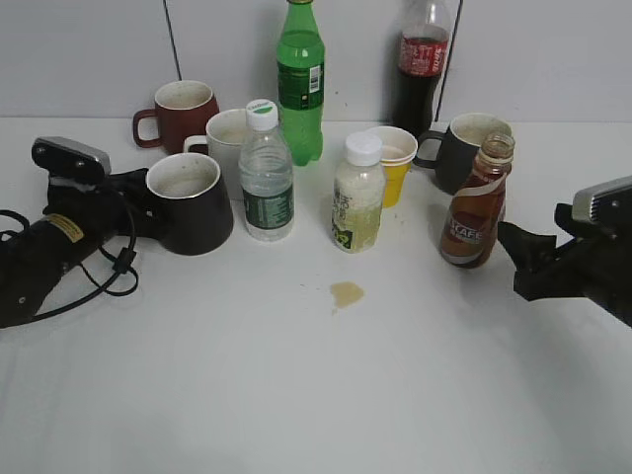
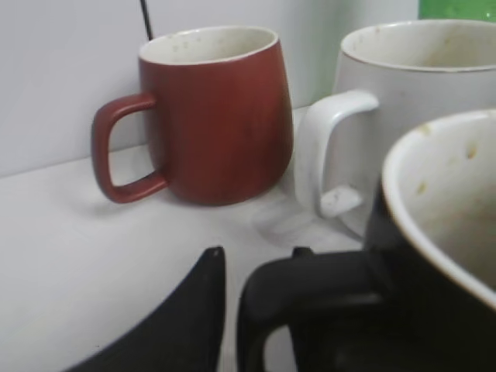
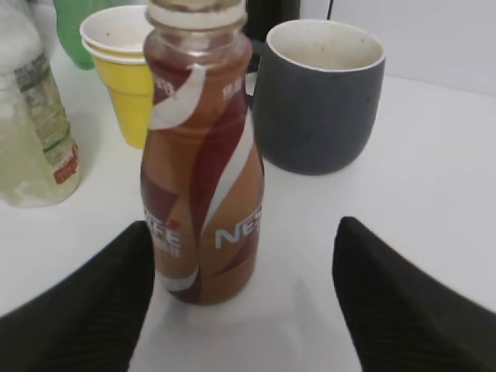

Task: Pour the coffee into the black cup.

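While your pincers wait, nothing is held.
Your right pincer (image 3: 240, 302) gapes wide around the coffee bottle (image 1: 476, 203); your left pincer (image 1: 138, 202), partly open, straddles the black cup's (image 1: 190, 202) handle.

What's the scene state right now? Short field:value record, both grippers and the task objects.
coffee bottle: upright on the table, no cap, brown liquid inside
black cup: upright, looks empty, handle toward the left gripper
left gripper: at the black cup's handle, one finger outside it, grip not confirmed
right gripper: open, fingers either side of the coffee bottle, not clamped
pour: not started
table: small tan spill in front of the bottles
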